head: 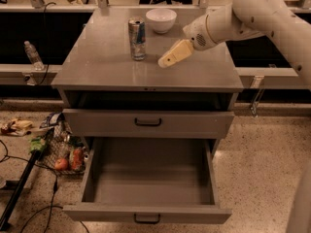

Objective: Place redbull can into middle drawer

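The redbull can (137, 38) stands upright on the grey cabinet top (107, 67), left of centre, in front of the white bowl (161, 20). My gripper (167, 59) hangs over the cabinet top just right of the can, a short gap away, at about its lower half. It holds nothing. The middle drawer (148, 178) is pulled wide open at the bottom of the cabinet; its grey box is bare inside, with a small black handle (146, 219) on its front.
A shut drawer front with a black handle (147, 123) sits above the open drawer. A plastic bottle (33, 55) stands on a ledge at the left. A wire basket with fruit (65, 154), litter and cables lie on the floor left of the cabinet.
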`<state>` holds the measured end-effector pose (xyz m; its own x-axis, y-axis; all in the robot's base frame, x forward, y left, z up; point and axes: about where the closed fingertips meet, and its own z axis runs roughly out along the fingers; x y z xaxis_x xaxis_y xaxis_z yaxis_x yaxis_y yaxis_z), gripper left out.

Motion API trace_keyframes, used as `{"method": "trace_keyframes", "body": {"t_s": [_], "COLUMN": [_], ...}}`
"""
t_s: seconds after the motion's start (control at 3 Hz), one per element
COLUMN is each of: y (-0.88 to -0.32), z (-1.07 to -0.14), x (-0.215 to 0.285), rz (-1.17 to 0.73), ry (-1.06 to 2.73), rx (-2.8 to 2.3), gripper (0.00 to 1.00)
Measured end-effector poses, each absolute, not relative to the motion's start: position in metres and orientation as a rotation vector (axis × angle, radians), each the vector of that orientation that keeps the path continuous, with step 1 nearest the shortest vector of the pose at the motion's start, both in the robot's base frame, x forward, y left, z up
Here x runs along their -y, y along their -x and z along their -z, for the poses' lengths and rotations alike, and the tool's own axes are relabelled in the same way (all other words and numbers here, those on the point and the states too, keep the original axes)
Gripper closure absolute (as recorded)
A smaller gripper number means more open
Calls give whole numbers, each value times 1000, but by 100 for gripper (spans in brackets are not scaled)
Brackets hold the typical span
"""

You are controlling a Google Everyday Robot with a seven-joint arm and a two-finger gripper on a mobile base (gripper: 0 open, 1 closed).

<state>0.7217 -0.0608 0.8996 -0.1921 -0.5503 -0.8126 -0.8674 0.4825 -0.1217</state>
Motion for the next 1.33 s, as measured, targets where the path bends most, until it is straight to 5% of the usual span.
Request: {"method": "trace_keyframes", "body": {"t_s": [1.33], "y": [-808], "z": [-901], "x": [-30], "rz": [-694], "ry": [988], "rx": [-1732], "gripper": [0]}}
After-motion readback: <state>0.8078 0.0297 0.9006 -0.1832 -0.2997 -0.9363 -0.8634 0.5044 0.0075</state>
